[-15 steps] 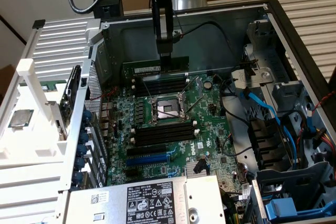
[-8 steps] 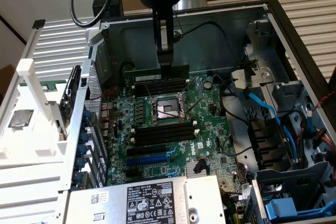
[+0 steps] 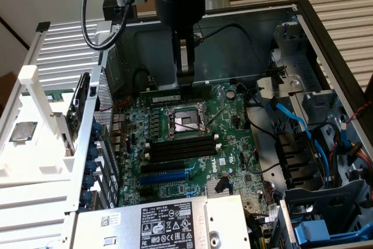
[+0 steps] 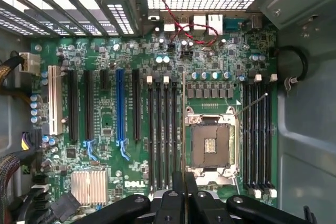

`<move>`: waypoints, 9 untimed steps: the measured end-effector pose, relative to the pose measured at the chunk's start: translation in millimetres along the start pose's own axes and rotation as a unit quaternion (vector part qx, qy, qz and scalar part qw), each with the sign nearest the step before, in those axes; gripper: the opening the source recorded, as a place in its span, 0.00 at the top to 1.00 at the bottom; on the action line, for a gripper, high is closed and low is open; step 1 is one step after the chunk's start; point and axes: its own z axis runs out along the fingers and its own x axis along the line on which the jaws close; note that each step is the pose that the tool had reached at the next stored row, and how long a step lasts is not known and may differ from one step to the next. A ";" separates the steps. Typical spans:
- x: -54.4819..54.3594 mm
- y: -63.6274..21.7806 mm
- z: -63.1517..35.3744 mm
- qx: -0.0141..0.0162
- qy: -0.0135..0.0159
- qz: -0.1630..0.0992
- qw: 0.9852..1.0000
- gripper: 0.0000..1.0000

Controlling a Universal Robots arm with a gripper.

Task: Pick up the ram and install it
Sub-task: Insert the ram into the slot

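The black two-fingered gripper (image 3: 186, 79) is clenched on the long, thin green circuit-board ram (image 3: 166, 97) — pick-up done. The stick hangs edge-down beneath its fingers, above the black plastic memory slots (image 4: 163, 135) beside the square metal processor socket (image 4: 210, 145) — seating appears outstanding.

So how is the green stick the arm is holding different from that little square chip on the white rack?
The ram is a long, thin green stick; the processor chip is small, square and silver-topped. The ram stands on edge inside the computer case, held by the gripper, jaws shut on it; the processor chip lies flat on the white rack outside, untouched. Both are flat computer parts.
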 end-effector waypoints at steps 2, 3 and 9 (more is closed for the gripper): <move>3.8 -2.7 2.9 0.000 0.000 0.000 1.000 0.88; 4.8 -3.4 4.3 0.000 0.000 0.000 1.000 0.88; 10.1 -6.3 18.6 0.000 0.001 0.001 1.000 0.88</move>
